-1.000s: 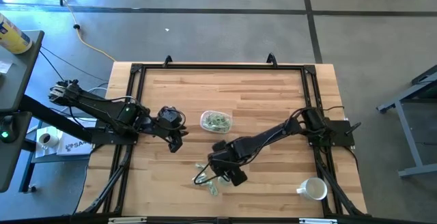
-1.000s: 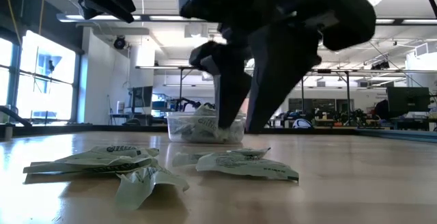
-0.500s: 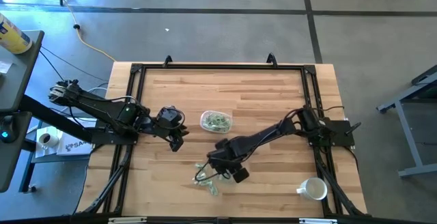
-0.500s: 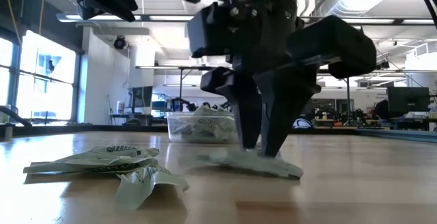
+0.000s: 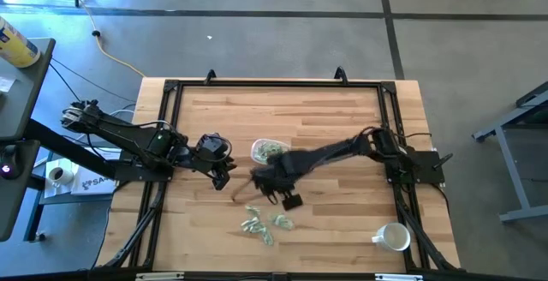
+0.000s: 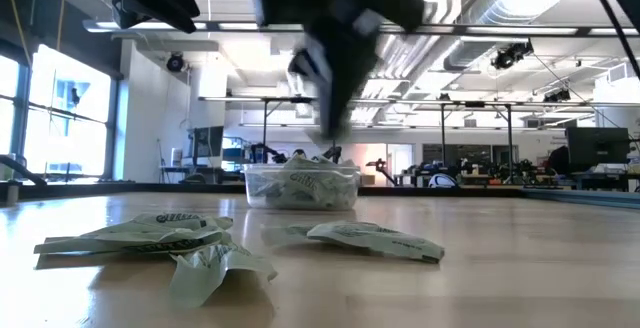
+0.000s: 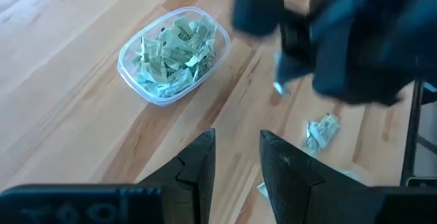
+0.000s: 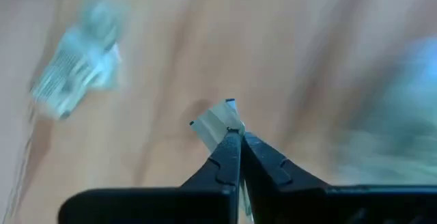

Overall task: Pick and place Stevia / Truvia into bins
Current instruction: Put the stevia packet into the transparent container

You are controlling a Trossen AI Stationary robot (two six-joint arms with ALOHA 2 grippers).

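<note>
The clear bowl point(image 5: 270, 150) holds several pale green Stevia sachets and stands mid-table; the left wrist view also shows the bowl point(image 7: 171, 53). More sachets point(image 5: 266, 224) lie flat on the wood nearer the front edge, and the low view shows these loose sachets point(image 6: 360, 238) too. My right gripper point(image 5: 259, 182) hangs above the table between that pile and the bowl, shut on one sachet point(image 8: 217, 120). My left gripper point(image 7: 235, 159) waits open, left of the bowl, with nothing between its fingers. My right gripper pinches one sachet between its two fingertips, coming from above and pointing steeply down. Only a pale corner point(image 8: 220, 118) shows past the fingertips; the fingers hide the rest. The sachet is lifted clear of the table.
A white mug point(image 5: 394, 237) stands at the near right corner. A black frame point(image 5: 274, 84) runs along the table's edges. Bare wood lies behind the bowl and to the right of the sachet pile.
My right gripper has come down on the sachet pile, shut on one sachet and taken it up. It has then swung up and toward the far side, nearer the bowl. The other sachets stay on the table.
</note>
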